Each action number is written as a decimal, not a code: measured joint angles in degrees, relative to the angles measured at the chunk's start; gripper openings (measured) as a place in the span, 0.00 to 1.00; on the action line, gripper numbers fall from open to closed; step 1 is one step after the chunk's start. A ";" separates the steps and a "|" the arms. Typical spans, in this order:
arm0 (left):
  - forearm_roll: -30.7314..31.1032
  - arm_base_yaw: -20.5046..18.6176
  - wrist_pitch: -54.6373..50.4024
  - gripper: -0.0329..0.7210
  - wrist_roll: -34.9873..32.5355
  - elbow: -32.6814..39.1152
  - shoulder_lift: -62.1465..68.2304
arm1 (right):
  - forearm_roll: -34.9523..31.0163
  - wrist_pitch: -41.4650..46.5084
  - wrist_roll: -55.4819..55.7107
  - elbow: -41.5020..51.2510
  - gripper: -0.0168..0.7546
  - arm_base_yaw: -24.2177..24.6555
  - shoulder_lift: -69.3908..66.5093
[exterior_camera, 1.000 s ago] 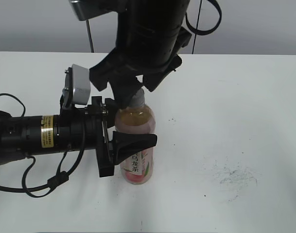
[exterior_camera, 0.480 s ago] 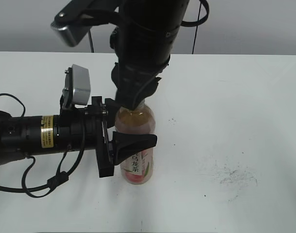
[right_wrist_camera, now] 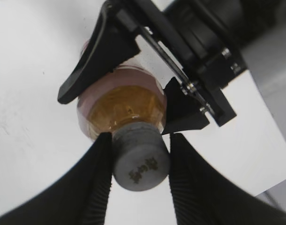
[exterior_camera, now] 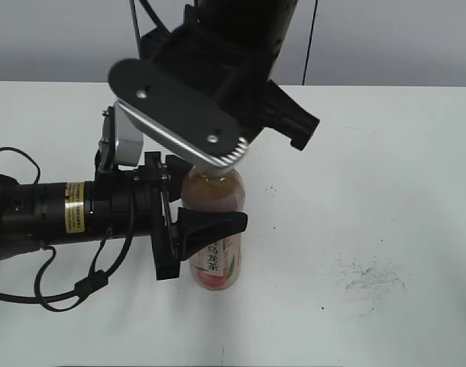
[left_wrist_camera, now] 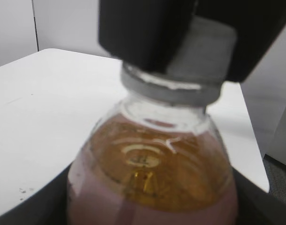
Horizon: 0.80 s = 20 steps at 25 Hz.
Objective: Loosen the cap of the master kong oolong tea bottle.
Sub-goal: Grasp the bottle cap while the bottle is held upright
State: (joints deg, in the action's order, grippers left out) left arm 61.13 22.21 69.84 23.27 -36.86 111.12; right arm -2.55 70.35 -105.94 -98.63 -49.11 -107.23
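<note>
While both grippers were on it, the scene read as follows.

Bottle: the master kong oolong tea bottle (exterior_camera: 215, 229) stood upright on the white table (exterior_camera: 370, 191), amber tea filling its shoulder, directly below the right gripper and between the left gripper's fingers.

Label writing: a pink label with a white strip of black Chinese characters showed just under the left gripper's near finger; the characters were too small to read with certainty.

Cap: the cap (right_wrist_camera: 140, 161), grey with small dark markings on top that could not be read, sat on the neck between the right gripper's fingers.

Left gripper: the left gripper (exterior_camera: 193, 222) came in sideways and was clamped around the bottle's body, one black finger across the front, the other behind.

Arm sticker: a yellow sticker (exterior_camera: 75, 206) with tiny print, illegible, ringed the left arm behind the gripper.

Right gripper: the right gripper (right_wrist_camera: 139, 159) pinched the cap from above, a ribbed finger touching each side.

Change: compared with half a second before, the right wrist had rotated about the cap, its flat grey plate now swung toward the camera; bottle and left gripper had not shifted.
</note>
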 joint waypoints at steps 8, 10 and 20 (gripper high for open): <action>-0.05 0.00 0.00 0.64 0.22 0.00 0.00 | -0.60 -0.10 -32.56 -0.18 0.37 -0.06 0.00; -0.05 0.00 0.00 0.64 0.22 0.00 0.00 | -0.87 -0.03 -34.89 -0.22 0.37 -0.06 0.00; 0.36 -0.06 0.10 0.64 0.22 0.00 0.00 | -2.40 -0.19 2.11 -0.29 0.59 -0.11 0.00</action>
State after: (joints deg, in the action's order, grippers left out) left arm 61.48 22.15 69.95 23.49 -36.86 111.12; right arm -4.95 70.15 -103.83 -98.92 -49.23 -107.23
